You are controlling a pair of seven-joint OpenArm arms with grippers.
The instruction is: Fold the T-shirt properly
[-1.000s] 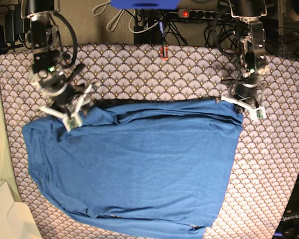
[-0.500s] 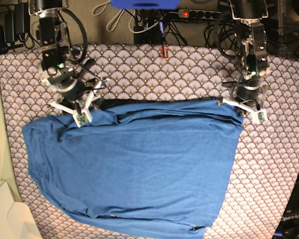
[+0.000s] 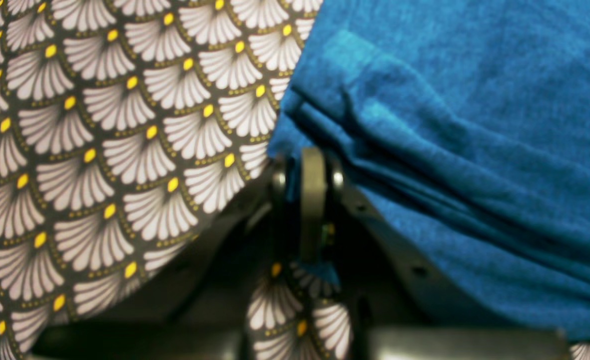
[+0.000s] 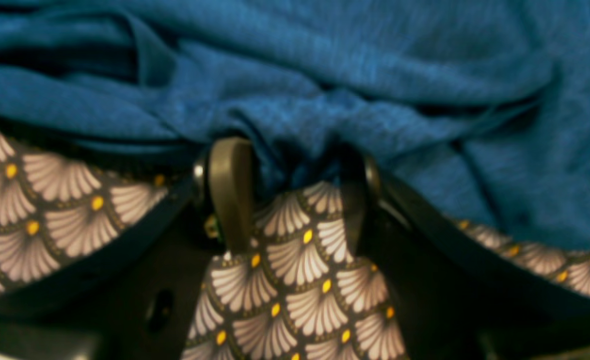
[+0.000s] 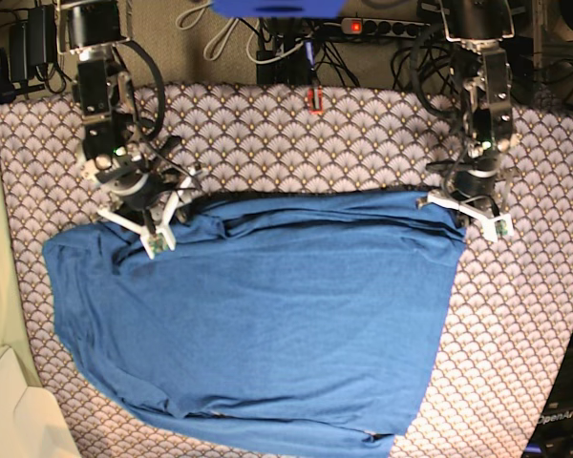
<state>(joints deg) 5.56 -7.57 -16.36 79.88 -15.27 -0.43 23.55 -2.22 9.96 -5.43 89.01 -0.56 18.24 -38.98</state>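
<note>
The blue T-shirt [image 5: 258, 315] lies spread over most of the patterned tablecloth [image 5: 296, 143], with its far edge bunched into folds. My left gripper [image 5: 460, 203] sits at the shirt's far right corner. In the left wrist view its jaws [image 3: 302, 160] are pressed together with the corner's fabric [image 3: 424, 125] at their tips and a scrap of blue between them. My right gripper [image 5: 143, 219] is at the far left edge of the shirt. In the right wrist view it [image 4: 295, 160] stands open, fingers [image 4: 230, 190] on the cloth and tips against the rumpled shirt edge [image 4: 299, 100].
Behind the table's far edge lie a power strip [image 5: 382, 27] and tangled cables. A small red object [image 5: 314, 99] sits at the far edge of the cloth. A pale beige box [image 5: 10, 410] stands off the near left corner.
The right arm has swung a little to the right and settled against the shirt's far left edge, jaws still open. The left arm has barely moved.
</note>
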